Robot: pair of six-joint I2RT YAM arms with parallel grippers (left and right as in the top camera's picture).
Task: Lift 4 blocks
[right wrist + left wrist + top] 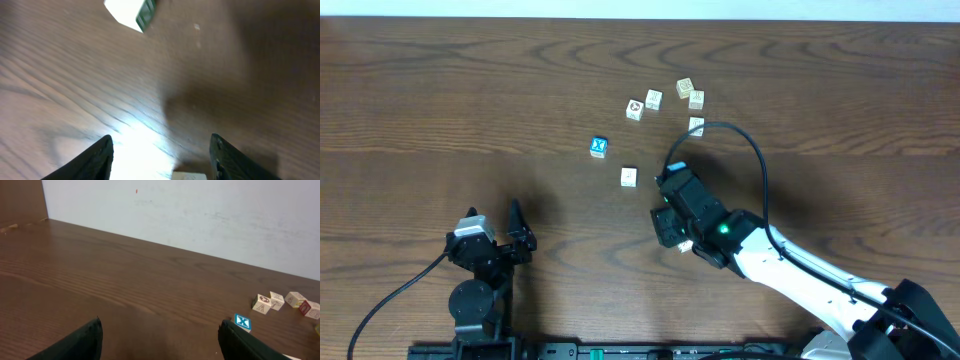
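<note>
While the left pincer [160,321] rests spread aside, the right pincer [160,142] hovers spread and empty near a block [125,10], apparently to straddle and lift it.

Seemingly a robotics lab: a dark wood-grain desk [440,90], a plain white wall [200,215] at 12 o'clock, and a cabled left arm [478,275] and right arm [800,270] at 6 o'clock.

Dark wood-grain table [125,280] meets a plain pale wall [200,210].
</note>
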